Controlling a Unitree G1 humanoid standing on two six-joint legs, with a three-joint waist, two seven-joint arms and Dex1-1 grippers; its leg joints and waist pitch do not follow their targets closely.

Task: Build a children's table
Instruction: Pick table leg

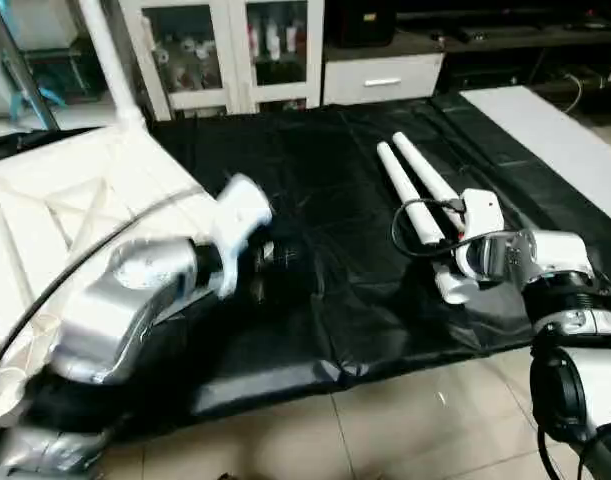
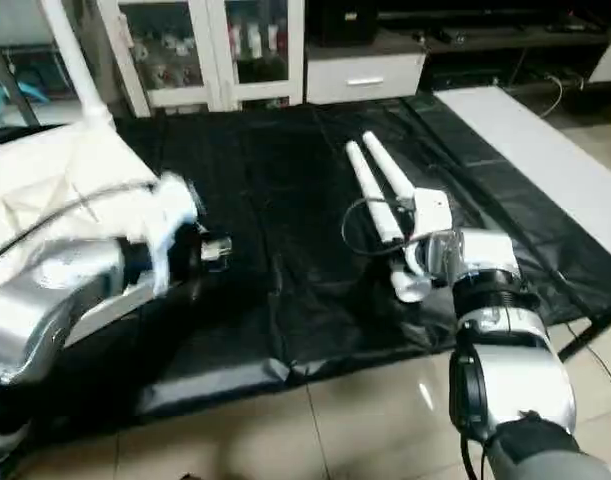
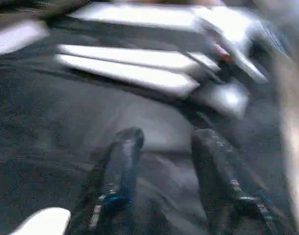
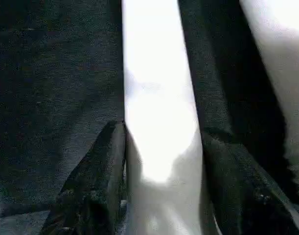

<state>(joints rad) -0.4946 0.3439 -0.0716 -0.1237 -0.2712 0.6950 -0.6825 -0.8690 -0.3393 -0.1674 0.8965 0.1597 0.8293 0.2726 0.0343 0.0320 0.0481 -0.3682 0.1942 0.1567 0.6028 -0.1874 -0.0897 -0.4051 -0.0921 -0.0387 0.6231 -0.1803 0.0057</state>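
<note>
Leg point(image 4: 159, 127) runs lengthwise between right gripper point(image 4: 161, 142) jaws, half-closed around it; left gripper point(image 3: 169, 142) jaws apart, empty, farther.

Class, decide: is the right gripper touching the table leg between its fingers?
Touching: in the right wrist view the fingers press against both sides of the leg in the right gripper.

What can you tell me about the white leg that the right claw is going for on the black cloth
It is a long white tube leg, smooth plastic by its look, with one flared end nearest the robot. It lies flat on the black cloth, close beside a second white leg, the two running roughly parallel away from the robot. The right claw straddles it near the flared end, one black finger on each side; a firm grip cannot be confirmed.
</note>
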